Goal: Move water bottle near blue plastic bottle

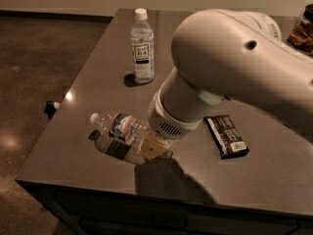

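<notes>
The water bottle (120,126), clear and ribbed with a white cap and a red-white-blue label, lies tilted near the table's front left, cap pointing left. It rests right by its dark reflection. My gripper (154,146) sits at the bottle's base end, under the big white arm, with its yellowish fingers (152,149) closing on the bottle. The blue plastic bottle (142,47) stands upright at the far middle of the table, well behind the water bottle. It has a white cap and a white label.
A black snack bar (226,135) lies flat to the right of my gripper. A jar (301,29) stands at the far right edge. The grey table (93,82) drops off at left and front. A small dark object (50,107) sits on the floor to the left.
</notes>
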Controlling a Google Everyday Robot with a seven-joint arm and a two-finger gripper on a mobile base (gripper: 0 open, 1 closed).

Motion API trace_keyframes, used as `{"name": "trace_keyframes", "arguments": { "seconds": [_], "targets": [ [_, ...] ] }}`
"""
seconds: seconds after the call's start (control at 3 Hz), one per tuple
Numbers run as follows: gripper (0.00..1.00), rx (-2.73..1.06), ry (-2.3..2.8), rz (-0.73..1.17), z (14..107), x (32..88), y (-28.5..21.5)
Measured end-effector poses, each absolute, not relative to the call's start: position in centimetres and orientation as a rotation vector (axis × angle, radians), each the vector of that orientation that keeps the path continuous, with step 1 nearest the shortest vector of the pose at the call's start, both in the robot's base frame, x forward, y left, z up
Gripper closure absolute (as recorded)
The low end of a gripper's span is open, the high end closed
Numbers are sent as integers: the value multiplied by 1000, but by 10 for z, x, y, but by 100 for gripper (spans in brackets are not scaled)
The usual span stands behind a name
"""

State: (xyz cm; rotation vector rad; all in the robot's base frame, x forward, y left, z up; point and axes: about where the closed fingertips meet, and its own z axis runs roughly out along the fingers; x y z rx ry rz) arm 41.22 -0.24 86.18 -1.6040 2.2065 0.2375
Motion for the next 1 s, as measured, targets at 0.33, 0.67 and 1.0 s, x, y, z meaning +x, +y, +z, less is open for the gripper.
{"name": "trace_keyframes", "arguments": {
  "seconds": [0.33,0.67,1.0],
  "targets": [
    [100,-1625,2199,266,875,443,6],
    [100,-1631,2199,285,879,469,11],
    [100,-1625,2184,296,883,497,21]
  ]
}}
